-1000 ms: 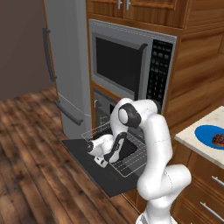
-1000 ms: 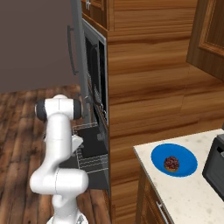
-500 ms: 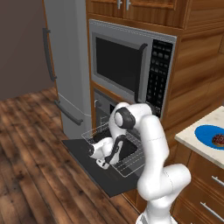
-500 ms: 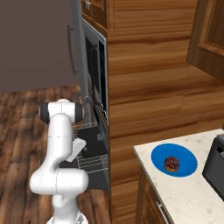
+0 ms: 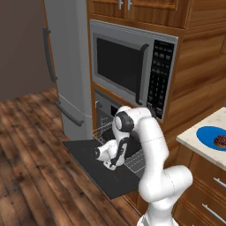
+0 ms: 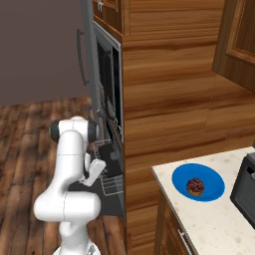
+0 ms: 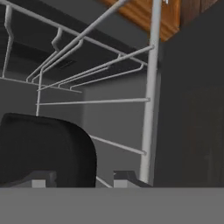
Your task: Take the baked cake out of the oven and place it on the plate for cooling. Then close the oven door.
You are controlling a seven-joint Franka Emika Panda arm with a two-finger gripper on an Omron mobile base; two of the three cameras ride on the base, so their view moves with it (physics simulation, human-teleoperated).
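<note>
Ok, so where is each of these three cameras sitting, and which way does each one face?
Left base view: behind the arm's left, facing the open oven, its dropped door and the microwave; the arm rises lower right, tool over the door.
Right base view: behind the arm's right, facing the counter with the cake on the blue plate; the arm stands lower left.
Hand view: on the hand, looking at the wire rack; two grey fingertips show.
Both base views share arm, oven, plate and cake.

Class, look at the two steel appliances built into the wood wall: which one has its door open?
The lower one, the oven: its oven door lies dropped flat, wire rack pulled out. The microwave above stays shut.
</note>
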